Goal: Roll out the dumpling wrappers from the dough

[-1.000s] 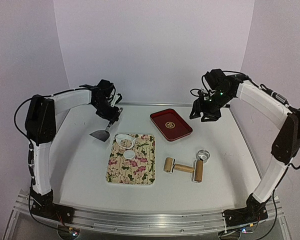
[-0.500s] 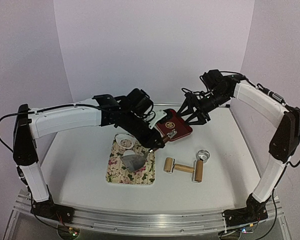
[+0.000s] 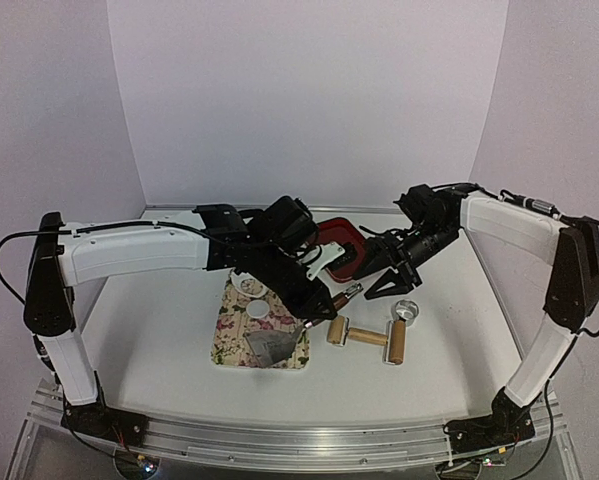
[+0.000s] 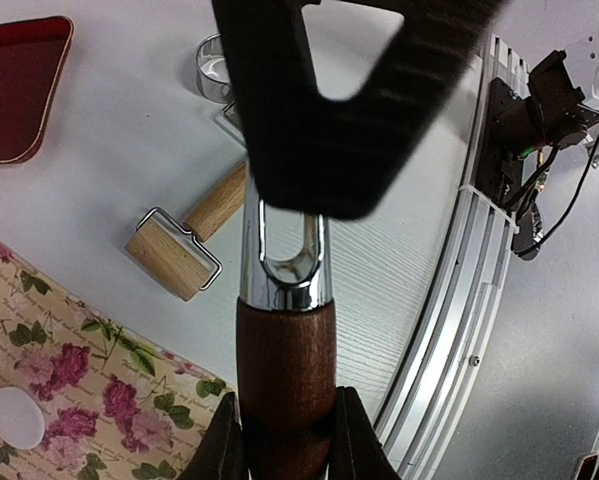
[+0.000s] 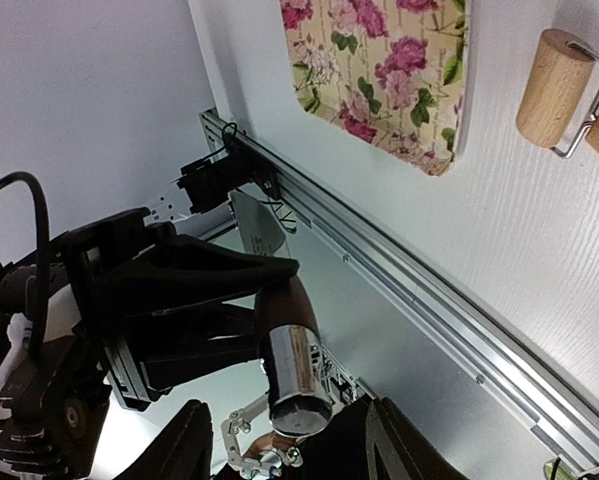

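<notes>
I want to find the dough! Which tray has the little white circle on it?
The flowery tray, not the red tray; the white dough disc lies on it.

A flowered mat [image 3: 229, 340] lies mid-table [image 3: 149, 340]. A metal spatula [image 3: 269, 347] with a brown wooden handle tilts over the mat's near right corner; whether its blade touches the mat is unclear. Just right of the mat lies a two-headed wooden roller [image 3: 367, 338], with a shiny metal ring [image 3: 406, 312] beside it. A red tray [image 3: 347, 250] sits nearer the far edge.
</notes>
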`<act>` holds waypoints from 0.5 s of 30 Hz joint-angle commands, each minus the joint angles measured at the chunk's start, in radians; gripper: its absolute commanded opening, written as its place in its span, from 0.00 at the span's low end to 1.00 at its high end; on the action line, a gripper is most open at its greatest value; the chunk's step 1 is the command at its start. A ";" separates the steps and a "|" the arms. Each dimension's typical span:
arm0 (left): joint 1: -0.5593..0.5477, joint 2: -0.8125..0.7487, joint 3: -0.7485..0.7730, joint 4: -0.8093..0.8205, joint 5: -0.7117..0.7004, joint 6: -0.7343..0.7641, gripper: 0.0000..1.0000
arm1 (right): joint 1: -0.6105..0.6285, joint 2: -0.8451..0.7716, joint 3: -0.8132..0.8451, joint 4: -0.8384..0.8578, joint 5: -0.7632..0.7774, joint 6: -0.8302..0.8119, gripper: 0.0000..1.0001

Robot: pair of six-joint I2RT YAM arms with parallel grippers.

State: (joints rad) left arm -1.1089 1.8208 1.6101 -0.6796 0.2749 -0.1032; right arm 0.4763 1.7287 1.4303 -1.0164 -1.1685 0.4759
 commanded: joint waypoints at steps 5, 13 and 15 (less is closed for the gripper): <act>-0.019 0.017 0.107 0.012 0.007 0.049 0.00 | 0.090 0.004 -0.002 0.002 -0.072 -0.026 0.49; -0.043 0.038 0.136 0.008 0.007 0.056 0.00 | 0.096 0.034 -0.035 0.002 -0.085 -0.068 0.40; -0.043 0.044 0.143 0.001 0.003 0.057 0.00 | 0.096 0.036 -0.034 0.002 -0.095 -0.078 0.32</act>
State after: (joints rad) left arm -1.1453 1.8512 1.6881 -0.6900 0.2768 -0.0645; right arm 0.5739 1.7498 1.4020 -1.0128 -1.2273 0.4404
